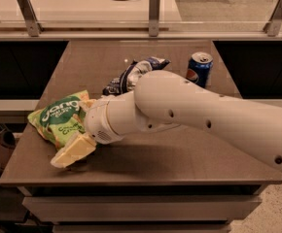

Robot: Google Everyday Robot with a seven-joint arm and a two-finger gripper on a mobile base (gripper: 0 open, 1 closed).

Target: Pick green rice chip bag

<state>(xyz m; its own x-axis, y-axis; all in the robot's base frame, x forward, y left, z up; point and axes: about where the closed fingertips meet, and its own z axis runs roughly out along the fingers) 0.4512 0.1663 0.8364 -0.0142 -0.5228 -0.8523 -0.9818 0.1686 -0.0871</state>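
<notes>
The green rice chip bag (57, 119) is light green with a dark green oval logo. It lies at the front left of the brown table (180, 154), near the left edge. My gripper (78, 132) sits at the bag's right end, low over the table and against the bag. It covers the bag's right part. My white arm (189, 108) reaches in from the right across the table's middle.
A dark blue and white snack bag (131, 74) lies crumpled behind my arm. A blue soda can (199, 68) stands at the back right. A glass rail with metal posts (153, 8) runs behind the table. The table's front edge is close below the gripper.
</notes>
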